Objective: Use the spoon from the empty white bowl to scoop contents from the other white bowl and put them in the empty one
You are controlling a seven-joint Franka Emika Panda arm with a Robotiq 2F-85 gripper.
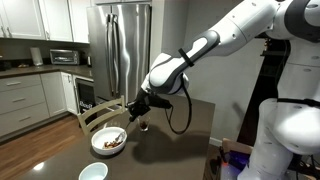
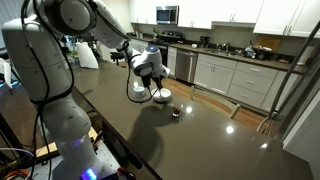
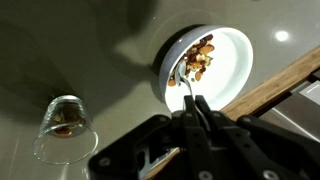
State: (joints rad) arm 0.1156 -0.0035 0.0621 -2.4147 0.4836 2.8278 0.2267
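I count two white bowls, one spoon, one glass and my one tool [image 3: 193, 102]. The tool's dark fingers are pressed together, clamped on the handle of the spoon [image 3: 188, 82]. The spoon is slim, pale and silvery. Its head reaches over the rim of the wider bowl [image 3: 236, 62] and is at the edge of the heap inside.

That wider bowl is round, shallow and glossy white, with the right part of its floor bare and brightly lit. The brown pieces [image 3: 203, 56] are small tan and brown chunks, rough and irregular. They lie in one loose heap against the bowl's left side; I cannot count them singly.

In an exterior view the smaller bowl [image 1: 93, 171] is also round and plain white, and looks deeper, with nothing in it. It stands on the bench [image 1: 175, 150] nearer than the wider bowl and slightly to its left, apart from it.

The glass [image 3: 65, 126] is clear and small, with something brownish showing through it. It stands left of the wider bowl in the wrist view, not touching it.

The bench is dark, smooth and shiny and reflects the ceiling lights. A pale wooden chair [image 1: 100, 113] stands at its far edge, behind the wider bowl.
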